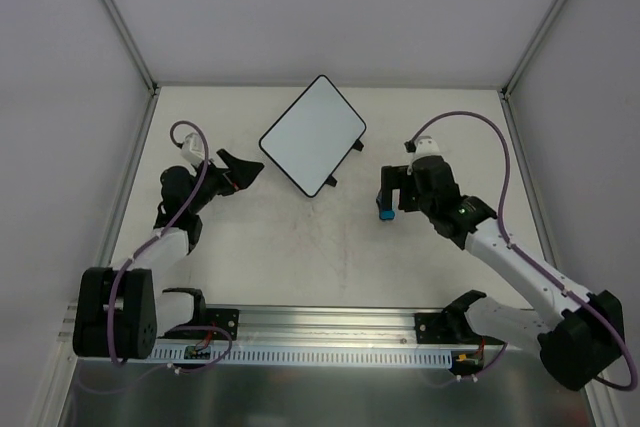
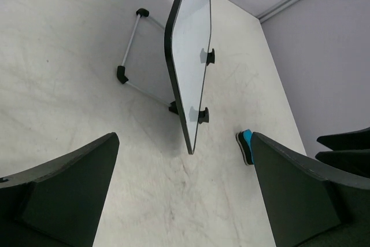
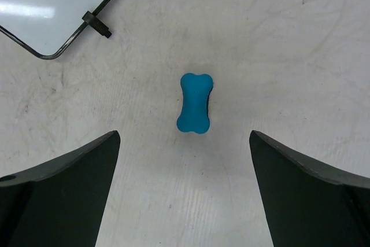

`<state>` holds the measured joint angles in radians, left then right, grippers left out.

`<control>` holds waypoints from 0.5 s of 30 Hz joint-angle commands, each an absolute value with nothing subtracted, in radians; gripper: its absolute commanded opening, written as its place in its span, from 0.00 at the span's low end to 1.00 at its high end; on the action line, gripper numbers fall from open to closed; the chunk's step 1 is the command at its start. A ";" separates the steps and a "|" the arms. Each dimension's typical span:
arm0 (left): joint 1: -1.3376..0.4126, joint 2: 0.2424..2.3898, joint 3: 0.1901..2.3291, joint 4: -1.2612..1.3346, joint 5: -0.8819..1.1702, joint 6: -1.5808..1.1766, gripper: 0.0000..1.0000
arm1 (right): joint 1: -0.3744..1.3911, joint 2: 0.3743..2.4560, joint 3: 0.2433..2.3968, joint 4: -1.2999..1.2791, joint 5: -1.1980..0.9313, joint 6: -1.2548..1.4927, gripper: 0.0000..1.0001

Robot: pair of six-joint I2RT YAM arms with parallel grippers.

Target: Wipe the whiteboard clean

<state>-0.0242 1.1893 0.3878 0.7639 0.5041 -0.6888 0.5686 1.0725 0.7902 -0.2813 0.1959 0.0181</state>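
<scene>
The whiteboard [image 1: 313, 135] stands at the far middle of the counter [image 1: 300, 257], between the two arms, and its face is plain white from above. Only the left wrist view shows it propped at a tilt on a wire stand [image 2: 130, 50] with black feet, seen almost edge-on. Only the right wrist view shows the bone shape of the blue eraser [image 3: 195, 103], which lies flat near the board's rounded corner. The left pincer [image 2: 185, 137] is spread wide and grasps nothing, close beside the board's left corner. The right pincer [image 3: 184, 135] is equally wide, hanging over the eraser without touching it.
</scene>
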 commanded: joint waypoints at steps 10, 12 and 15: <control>-0.015 0.798 0.365 0.213 0.425 -0.511 0.99 | 0.575 0.830 0.608 -0.195 0.284 -0.040 0.99; -0.015 0.752 0.330 0.204 0.434 -0.502 0.99 | 0.575 0.770 0.498 -0.109 0.264 -0.043 0.99; -0.015 0.709 0.286 0.198 0.423 -0.477 0.99 | 0.574 0.724 0.391 0.064 0.232 -0.049 0.99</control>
